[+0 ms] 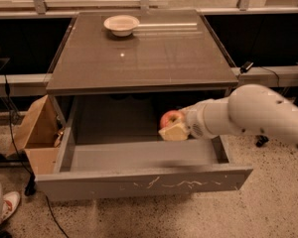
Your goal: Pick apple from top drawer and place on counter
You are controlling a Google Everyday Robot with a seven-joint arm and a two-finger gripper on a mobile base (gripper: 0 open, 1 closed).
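The pincer point(176, 131) held the apple point(171, 117) over the drawer point(139, 182). It looked firm but slippery, best gripped across its middle.

A pale bowl point(121, 25) sits far back on the counter point(154, 58); gripper point(175, 131) holds apple point(171, 118) below.

Single high front view, down onto counter point(139, 58), top drawer point(139, 183), tool point(176, 131) with apple point(171, 117).

No text, label, brand or number is readable on the bench point(139, 58), the top drawer point(139, 183) or the end effector point(175, 129) gripping the apple point(170, 117) right of centre.
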